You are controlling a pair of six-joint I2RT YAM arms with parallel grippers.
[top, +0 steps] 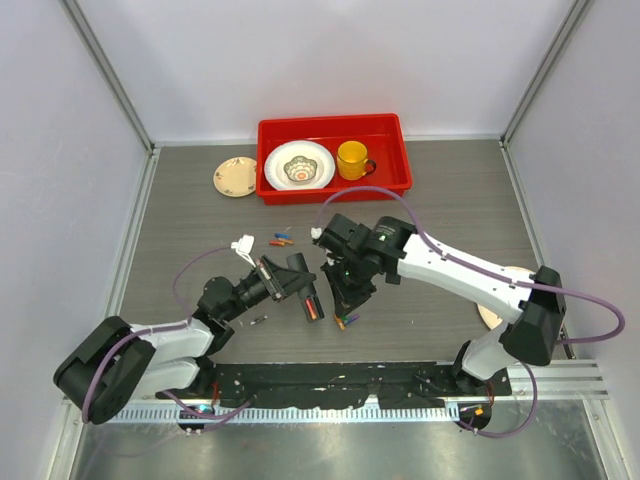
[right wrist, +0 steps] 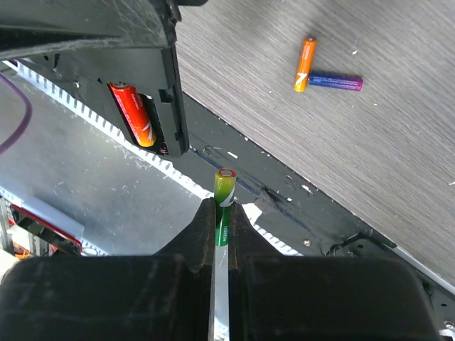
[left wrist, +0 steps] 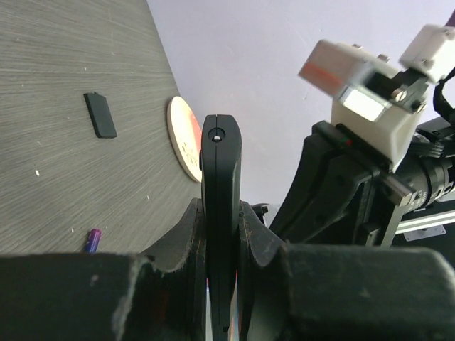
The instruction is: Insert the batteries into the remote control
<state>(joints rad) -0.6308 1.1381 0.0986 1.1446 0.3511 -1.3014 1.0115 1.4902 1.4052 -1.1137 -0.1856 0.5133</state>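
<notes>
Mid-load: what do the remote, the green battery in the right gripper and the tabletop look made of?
Remote control: black moulded plastic, satin sheen along its edge. Green battery: glossy printed wrap; pale end cap, probably metal. Tabletop: grey wood-grain, likely laminate, matte.

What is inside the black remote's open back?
One orange-red battery lies in the remote. The slot beside it looks empty, but it is too shadowed to be sure.
</notes>
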